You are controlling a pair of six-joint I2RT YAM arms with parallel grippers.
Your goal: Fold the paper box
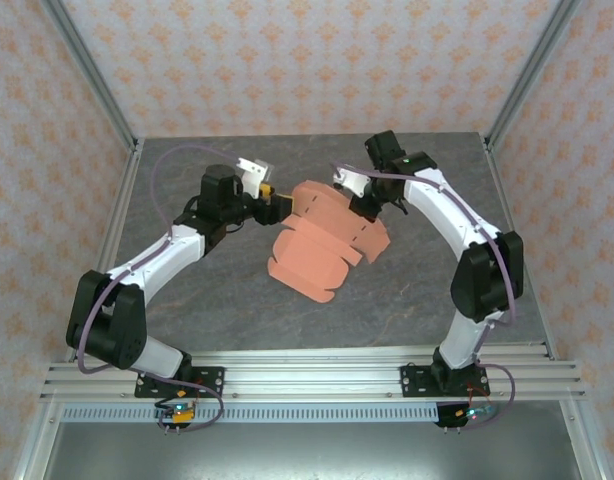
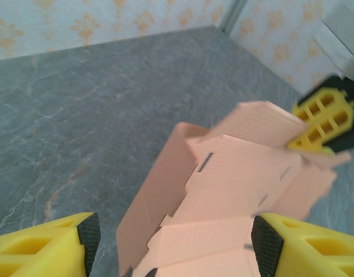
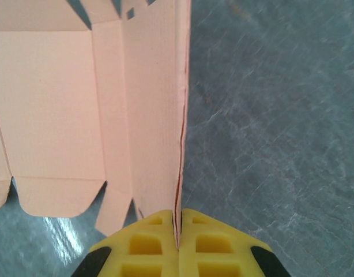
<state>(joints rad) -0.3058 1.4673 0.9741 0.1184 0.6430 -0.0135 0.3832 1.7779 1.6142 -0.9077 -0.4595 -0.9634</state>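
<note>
Salmon-orange paper box [image 1: 322, 245] unassembled, right tool [image 3: 178, 231] pinching its edge, left tool [image 2: 176, 239] spread wide

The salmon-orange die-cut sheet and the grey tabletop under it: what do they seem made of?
Salmon-orange die-cut sheet: thin card, matte; crisp score lines, cut tabs and a hair-thin edge in the right wrist view. Grey tabletop: stone or stone-print laminate, cannot tell which; pale veins on mottled grey, faint sheen.
</note>
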